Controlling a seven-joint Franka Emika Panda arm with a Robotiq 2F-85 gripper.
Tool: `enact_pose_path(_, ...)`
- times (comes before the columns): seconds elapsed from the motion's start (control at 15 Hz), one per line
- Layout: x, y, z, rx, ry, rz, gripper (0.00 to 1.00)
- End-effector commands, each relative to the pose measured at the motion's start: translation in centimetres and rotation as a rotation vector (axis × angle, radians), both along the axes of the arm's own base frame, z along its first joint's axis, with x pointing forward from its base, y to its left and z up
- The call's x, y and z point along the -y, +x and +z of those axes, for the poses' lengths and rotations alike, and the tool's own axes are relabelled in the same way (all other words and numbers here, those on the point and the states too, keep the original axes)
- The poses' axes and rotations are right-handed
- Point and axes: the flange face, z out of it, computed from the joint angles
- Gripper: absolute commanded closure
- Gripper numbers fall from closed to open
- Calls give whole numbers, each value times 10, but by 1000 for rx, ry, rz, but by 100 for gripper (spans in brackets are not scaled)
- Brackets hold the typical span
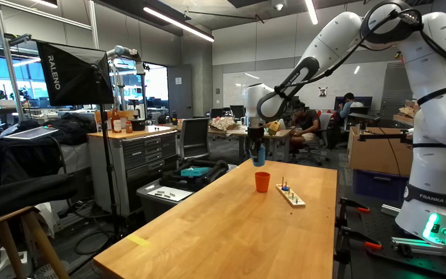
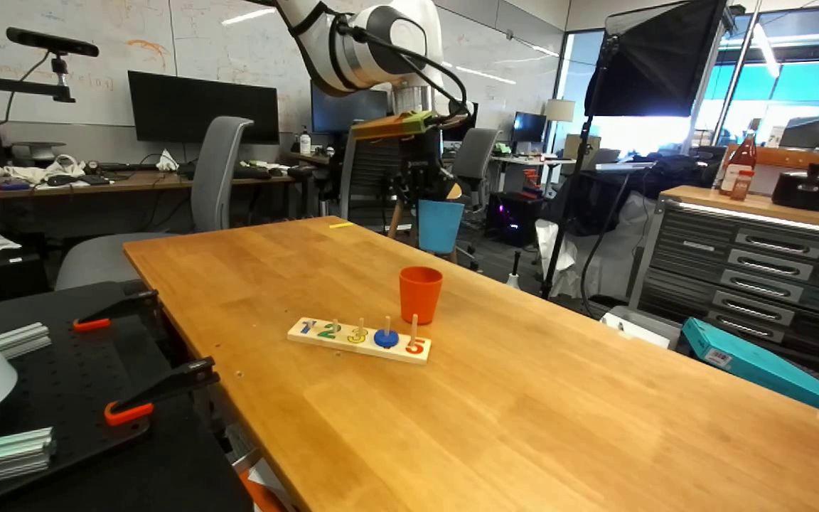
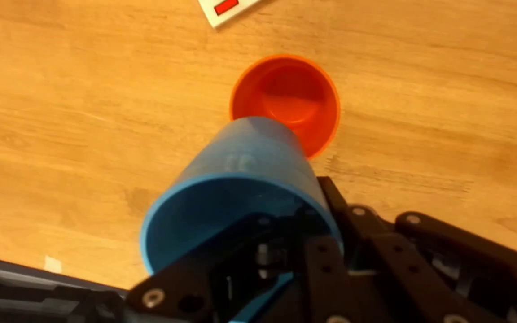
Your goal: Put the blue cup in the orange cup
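My gripper (image 1: 257,147) is shut on the wall of the blue cup (image 1: 261,158), with one finger inside the cup and one outside in the wrist view (image 3: 323,204). The blue cup (image 3: 249,152) is mouth up in both exterior views, held in the air above table height. The orange cup (image 1: 262,182) stands upright on the wooden table, its open mouth up. In the wrist view the orange cup (image 3: 292,89) looks empty, and the blue cup's base covers its lower left rim. In an exterior view the blue cup (image 2: 440,226) appears above and behind the orange cup (image 2: 421,295).
A wooden peg board (image 2: 360,341) with numbers, upright pegs and a blue ring (image 2: 386,338) lies beside the orange cup. Its corner shows in the wrist view (image 3: 216,15). The wooden table (image 1: 223,236) has clamps (image 1: 356,205) along the robot's side. A bin (image 1: 149,197) stands beside the opposite edge.
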Motion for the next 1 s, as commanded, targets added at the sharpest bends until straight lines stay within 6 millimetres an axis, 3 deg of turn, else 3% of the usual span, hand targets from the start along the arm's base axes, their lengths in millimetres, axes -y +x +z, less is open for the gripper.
enact_pose_path(0.0, 10, -13, -10, -53, -16, -18, 95)
enact_pose_path(0.33, 5, -22, -36, -69, 13, -18, 95)
enact_pose_path(0.73, -8, -18, -46, -46, 35, -3, 95)
enact_pose_path(0.8, -8, -18, -48, -42, 35, 1, 85)
enact_pose_path(0.87, -7, -17, -49, -35, 37, 4, 93)
enact_pose_path(0.93, -6, -16, -51, -30, 37, 5, 92)
